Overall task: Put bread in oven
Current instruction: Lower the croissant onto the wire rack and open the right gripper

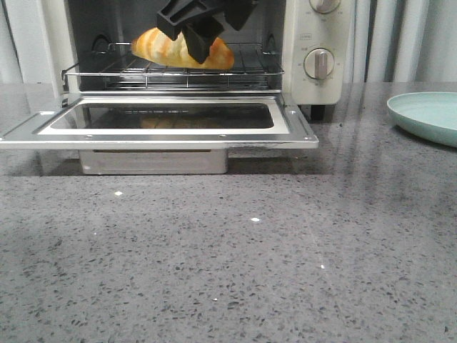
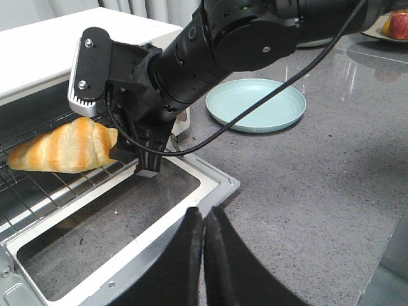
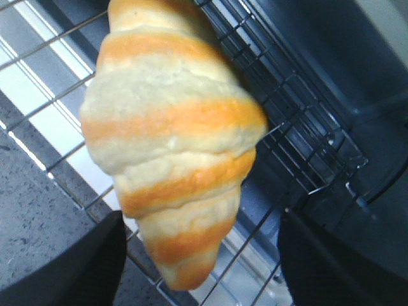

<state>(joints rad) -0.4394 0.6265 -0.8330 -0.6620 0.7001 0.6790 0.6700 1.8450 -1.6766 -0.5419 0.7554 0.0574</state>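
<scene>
The bread point(image 1: 151, 44), a golden-orange roll with cream stripes, lies on the wire rack point(image 1: 171, 71) inside the cream-white oven point(image 1: 307, 57), whose glass door point(image 1: 164, 132) is folded down flat. It also shows in the left wrist view point(image 2: 64, 148) and the right wrist view point(image 3: 172, 140). My right gripper point(image 3: 201, 255) is open at the oven mouth, its fingers point(image 3: 83, 261) on either side of the bread's end with gaps to it. It also shows in the front view point(image 1: 198, 43). My left gripper point(image 2: 204, 213) is shut and empty over the door's front right corner.
A pale green plate point(image 1: 428, 118) sits on the grey counter right of the oven, also in the left wrist view point(image 2: 255, 105). A red apple point(image 2: 396, 24) lies on another plate far off. The open door juts out over the counter.
</scene>
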